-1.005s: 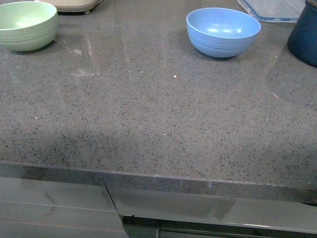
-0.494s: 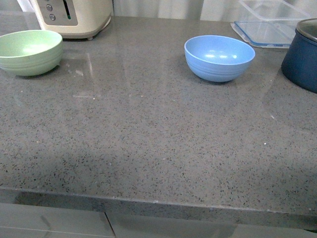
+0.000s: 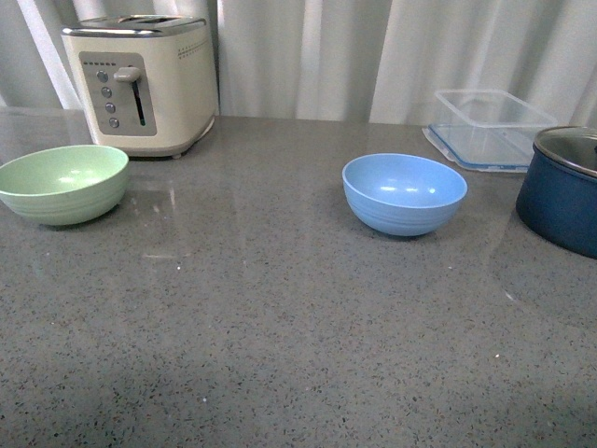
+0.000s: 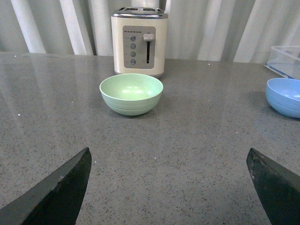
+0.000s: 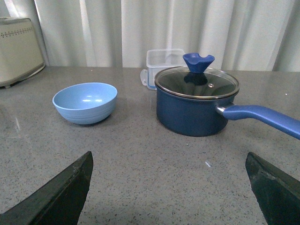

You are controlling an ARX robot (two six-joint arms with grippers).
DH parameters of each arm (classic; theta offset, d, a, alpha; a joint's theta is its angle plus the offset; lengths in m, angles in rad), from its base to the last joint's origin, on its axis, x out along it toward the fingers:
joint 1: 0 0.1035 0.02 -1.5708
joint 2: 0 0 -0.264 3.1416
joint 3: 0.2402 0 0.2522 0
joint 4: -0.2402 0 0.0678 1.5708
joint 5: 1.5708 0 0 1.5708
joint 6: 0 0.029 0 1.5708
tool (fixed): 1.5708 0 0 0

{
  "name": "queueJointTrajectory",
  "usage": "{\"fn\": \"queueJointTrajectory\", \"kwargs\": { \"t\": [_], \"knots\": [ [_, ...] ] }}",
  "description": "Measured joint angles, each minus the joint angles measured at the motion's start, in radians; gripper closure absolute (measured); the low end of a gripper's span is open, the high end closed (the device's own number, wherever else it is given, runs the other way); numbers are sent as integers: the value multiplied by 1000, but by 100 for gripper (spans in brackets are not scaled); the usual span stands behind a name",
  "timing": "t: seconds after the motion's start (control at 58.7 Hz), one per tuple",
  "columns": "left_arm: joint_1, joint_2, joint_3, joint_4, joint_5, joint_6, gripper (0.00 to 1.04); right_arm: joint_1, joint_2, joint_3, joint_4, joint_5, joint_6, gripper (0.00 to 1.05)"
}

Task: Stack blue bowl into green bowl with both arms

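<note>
Blue bowl [image 3: 404, 194] stands upright on the table [image 3: 280, 327], right of centre, near the dark blue lidded pot [image 3: 562, 196] and in front of a clear container [image 3: 490, 126]. We find the green bowl [image 3: 63, 184] well apart at the left, near the toaster [image 3: 142, 84]. We see the left fingers [image 4: 58, 192] spread wide, grasping nothing, facing the green bowl. The right fingers [image 5: 61, 194] are likewise spread wide and empty, facing the blue bowl and pot.
</note>
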Motion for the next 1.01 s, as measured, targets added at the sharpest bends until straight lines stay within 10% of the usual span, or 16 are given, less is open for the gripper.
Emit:
{"fn": "queueJointTrajectory", "kwargs": {
  "t": [1.005],
  "knots": [
    [0,0,0,0,0,0,7,0,0,0,0,0,0,10]
  ]
}}
